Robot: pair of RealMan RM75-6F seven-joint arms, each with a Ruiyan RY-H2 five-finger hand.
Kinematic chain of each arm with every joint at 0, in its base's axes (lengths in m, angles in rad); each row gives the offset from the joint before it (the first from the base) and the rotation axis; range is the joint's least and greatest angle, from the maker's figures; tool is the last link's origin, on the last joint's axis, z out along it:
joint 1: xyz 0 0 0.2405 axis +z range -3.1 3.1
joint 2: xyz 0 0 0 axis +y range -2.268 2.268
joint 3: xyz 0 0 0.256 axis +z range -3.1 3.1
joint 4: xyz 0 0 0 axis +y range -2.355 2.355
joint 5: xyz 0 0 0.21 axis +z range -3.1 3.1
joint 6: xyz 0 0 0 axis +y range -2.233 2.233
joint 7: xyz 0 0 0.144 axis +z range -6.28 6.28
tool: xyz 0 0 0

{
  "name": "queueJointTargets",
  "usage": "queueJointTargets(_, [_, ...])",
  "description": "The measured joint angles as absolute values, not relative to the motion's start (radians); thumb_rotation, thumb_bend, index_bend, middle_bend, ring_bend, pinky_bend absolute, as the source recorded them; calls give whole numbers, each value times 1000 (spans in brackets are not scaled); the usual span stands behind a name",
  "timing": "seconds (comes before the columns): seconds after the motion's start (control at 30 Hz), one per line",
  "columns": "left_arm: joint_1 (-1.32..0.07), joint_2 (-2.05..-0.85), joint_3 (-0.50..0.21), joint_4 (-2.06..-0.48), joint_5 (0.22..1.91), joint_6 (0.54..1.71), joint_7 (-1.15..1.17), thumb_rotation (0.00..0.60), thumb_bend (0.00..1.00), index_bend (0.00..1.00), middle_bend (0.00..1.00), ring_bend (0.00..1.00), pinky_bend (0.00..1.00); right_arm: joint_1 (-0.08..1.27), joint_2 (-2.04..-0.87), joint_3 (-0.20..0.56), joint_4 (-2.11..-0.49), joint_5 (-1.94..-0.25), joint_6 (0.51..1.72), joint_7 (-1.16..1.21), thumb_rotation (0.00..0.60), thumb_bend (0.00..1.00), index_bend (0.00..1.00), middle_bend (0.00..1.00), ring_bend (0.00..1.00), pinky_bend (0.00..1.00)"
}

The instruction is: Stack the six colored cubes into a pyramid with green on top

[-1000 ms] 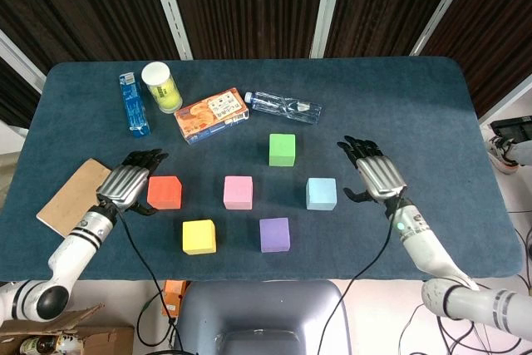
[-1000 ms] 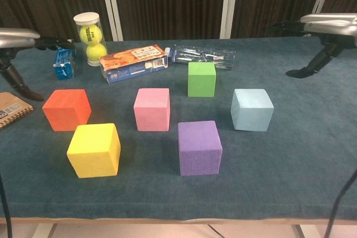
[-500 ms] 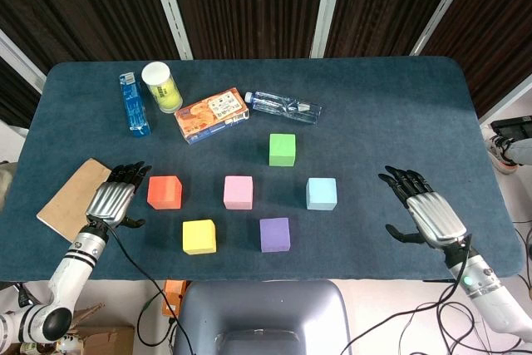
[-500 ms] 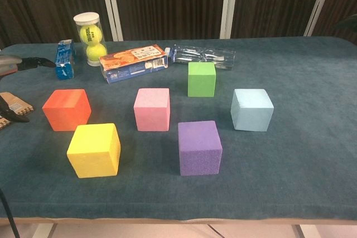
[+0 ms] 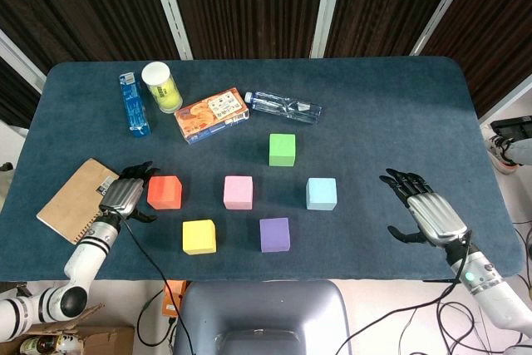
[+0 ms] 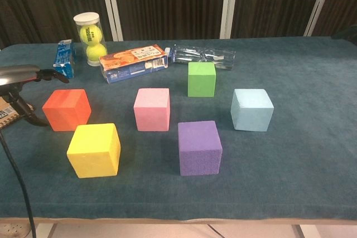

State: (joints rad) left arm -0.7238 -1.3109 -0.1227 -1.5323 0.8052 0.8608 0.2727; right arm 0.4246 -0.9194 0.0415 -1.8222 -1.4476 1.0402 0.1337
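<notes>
Dark curtains hang behind the blue table (image 5: 399,106). My left hand (image 5: 125,195) hovers empty, fingers apart, just left of the red cube (image 5: 165,192). Then come the yellow cube (image 5: 199,236), pink cube (image 5: 238,192), purple cube (image 5: 274,234), green cube (image 5: 282,149) farther back, and light blue cube (image 5: 321,193). All sit apart; I judge nothing stacked yet. My right hand (image 5: 426,215) is spread, empty, at the near right.

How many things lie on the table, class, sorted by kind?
Cubes: 6, namely red, yellow, pink, purple, green, light blue
Tennis ball tube: 1
Blue carton: 1
Orange box: 1
Plastic bottle: 1
Notebook: 1
Total: 11
</notes>
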Motion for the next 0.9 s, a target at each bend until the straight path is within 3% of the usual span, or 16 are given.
queueJointTargets(0.17, [-743,-1350,-134,-1469,783,844,273,599,179,295,15,0,54,431,-920,40,-1810,-1439,1017,142,600,236,0,0,0,0])
queueJointTargets(0.67, [-766,-1395,-162,-1396,744,806,256,600,206,394,46,0,57,437,-917,34,-1798,-1435,987,148,600,236,0,0,0,0])
queueJointTargets(0.9, [-773,-1390,-166,-1391,735,782,247,600,277,468,48,0,57,437,-915,35,-1794,-1420,980,141,600,236,0,0,0,0])
